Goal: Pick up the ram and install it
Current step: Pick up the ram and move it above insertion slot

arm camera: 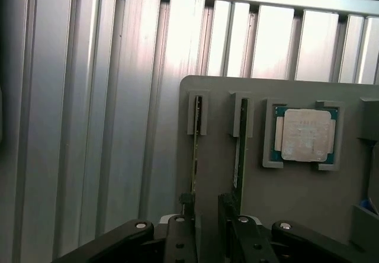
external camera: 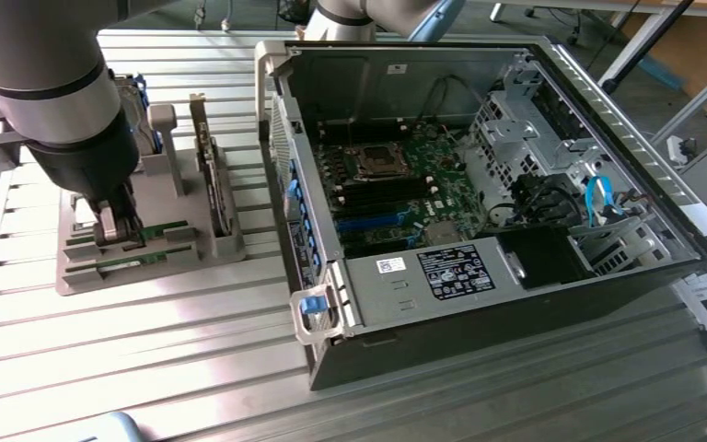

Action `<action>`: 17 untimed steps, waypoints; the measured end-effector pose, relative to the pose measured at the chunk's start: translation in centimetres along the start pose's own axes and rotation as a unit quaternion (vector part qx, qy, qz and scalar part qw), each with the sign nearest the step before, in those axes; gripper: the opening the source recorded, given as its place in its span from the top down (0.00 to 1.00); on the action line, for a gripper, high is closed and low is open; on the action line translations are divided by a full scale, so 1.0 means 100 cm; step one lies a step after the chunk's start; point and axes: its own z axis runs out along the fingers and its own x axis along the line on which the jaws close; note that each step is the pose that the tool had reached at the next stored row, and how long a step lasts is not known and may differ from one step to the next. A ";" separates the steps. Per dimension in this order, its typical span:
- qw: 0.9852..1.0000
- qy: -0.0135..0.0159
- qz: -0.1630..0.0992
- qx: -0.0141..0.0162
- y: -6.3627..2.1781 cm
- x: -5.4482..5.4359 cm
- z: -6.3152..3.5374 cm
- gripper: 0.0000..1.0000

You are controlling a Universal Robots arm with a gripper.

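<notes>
Black pincer (arm camera: 207, 239) open, beside green ram (arm camera: 237, 156)

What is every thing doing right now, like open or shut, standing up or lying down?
ram sticks, both standing on edge in the grey holder.
chip, lying flat in its pocket.
fingers, open, low beside the ram sticks.
computer case, lying on its side, cover off.
</notes>
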 end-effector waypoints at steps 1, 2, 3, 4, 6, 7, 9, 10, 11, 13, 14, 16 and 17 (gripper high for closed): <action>1.000 0.000 0.000 0.000 0.0000 0.000 0.0003 0.70; 1.000 0.000 -0.001 0.000 0.0001 0.000 0.0009 0.70; 1.000 0.000 -0.001 0.000 0.0001 0.000 0.0012 0.70; 1.000 0.000 -0.001 0.000 0.0002 0.000 0.0016 0.70; 1.000 0.000 -0.001 0.000 0.0003 0.000 0.0023 0.70; 1.000 0.000 -0.002 0.000 0.0003 0.000 0.0027 0.70; 1.000 0.000 -0.002 0.000 0.0004 0.000 0.0038 0.70; 1.000 0.000 -0.003 0.000 0.0004 0.000 0.0041 0.70; 1.000 0.000 -0.003 0.000 0.0005 0.000 0.0046 0.70; 1.000 0.000 -0.003 0.000 0.0005 0.000 0.0056 0.70; 1.000 0.000 -0.003 0.000 0.0006 0.000 0.0062 0.70; 1.000 0.000 -0.004 0.000 0.0008 0.000 0.0073 0.70; 1.000 0.000 -0.004 0.000 0.0009 0.000 0.0079 0.70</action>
